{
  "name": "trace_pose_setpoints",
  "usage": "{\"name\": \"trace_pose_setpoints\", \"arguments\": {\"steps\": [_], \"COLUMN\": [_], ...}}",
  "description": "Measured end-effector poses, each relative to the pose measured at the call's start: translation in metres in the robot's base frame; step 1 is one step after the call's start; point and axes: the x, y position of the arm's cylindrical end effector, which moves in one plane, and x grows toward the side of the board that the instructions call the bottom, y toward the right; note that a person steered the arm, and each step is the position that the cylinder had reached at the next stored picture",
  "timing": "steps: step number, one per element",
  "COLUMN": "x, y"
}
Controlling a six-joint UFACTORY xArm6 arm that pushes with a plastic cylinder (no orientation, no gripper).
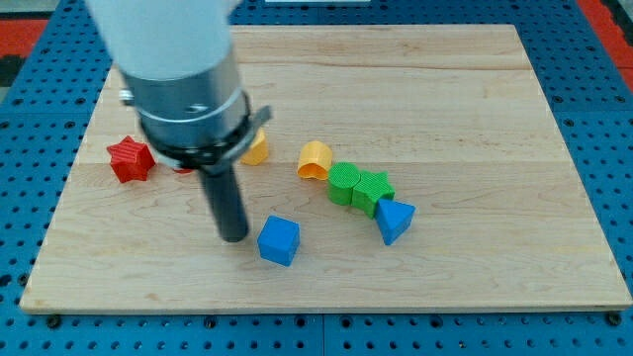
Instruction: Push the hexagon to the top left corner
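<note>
My tip [233,237] rests on the board in the lower left-middle, just left of a blue cube [279,240], with a small gap between them. A yellow block [256,149], likely the hexagon, lies above the tip and is partly hidden behind the arm's body. A sliver of a red block [184,170] shows under the arm; its shape is hidden.
A red star [130,159] lies at the left. A yellow curved block [316,159], a green round block [343,183], a green star [373,190] and a blue triangle [395,220] form a diagonal chain right of centre. The wooden board [445,89] ends at blue pegboard.
</note>
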Motion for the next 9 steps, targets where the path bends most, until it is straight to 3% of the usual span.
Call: {"name": "trace_pose_setpoints", "arguments": {"steps": [2, 4, 5, 7, 8, 9], "x": [-0.085, -0.114, -0.174, -0.176, -0.23, -0.233], "y": [0.036, -0.009, -0.034, -0.03, -0.079, -0.081]}}
